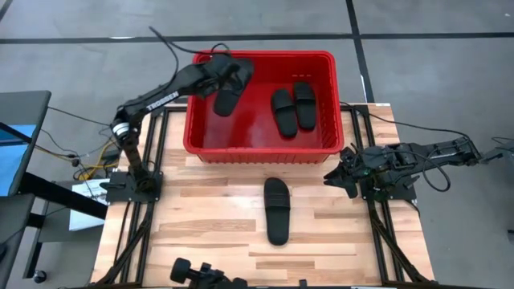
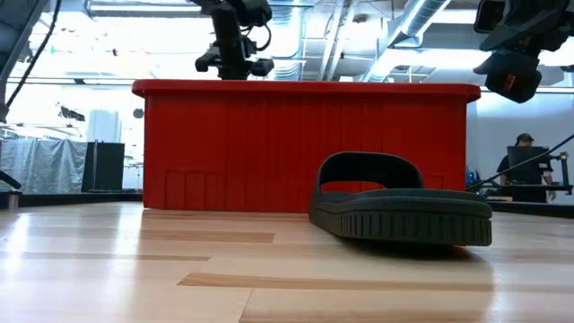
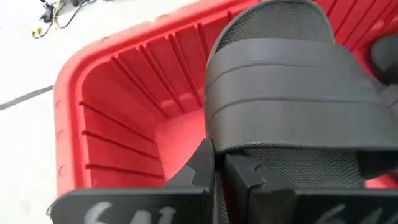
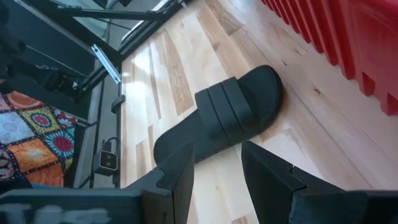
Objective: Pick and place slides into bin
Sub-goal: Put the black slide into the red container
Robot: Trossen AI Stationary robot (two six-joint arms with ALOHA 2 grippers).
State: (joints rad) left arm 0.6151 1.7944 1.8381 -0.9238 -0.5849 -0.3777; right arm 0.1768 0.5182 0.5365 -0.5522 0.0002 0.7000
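The red bin (image 1: pixel 261 148) stands at the table's far middle, with two black slides (image 1: pixel 292 107) lying side by side on its floor at the right. My left gripper (image 1: pixel 218 76) is over the bin's far left part, shut on a third slide (image 1: pixel 229 92). In the left wrist view that slide (image 3: pixel 292 87) shows strap up over the bin's inner wall (image 3: pixel 124 118). A fourth slide (image 1: pixel 276 210) lies sole down on the table in front of the bin. My right gripper (image 4: pixel 217 180) is open and empty at the table's right edge, pointing toward that slide (image 4: pixel 217 118). My left gripper pinches the sole's edge (image 3: pixel 217 155) between its two fingers, at one long side of the slide just by the strap. The fingers come from the table's left and near side, slanting down. The slide is lifted clear above the bin floor and tilts down away from the fingers.
The bin's near wall (image 2: pixel 305 148) stands just behind the table slide (image 2: pixel 404 211). Bare wooden table lies on either side of that slide. Dark gear (image 1: pixel 201 273) sits at the table's near edge. A person (image 2: pixel 529 166) shows in the room behind.
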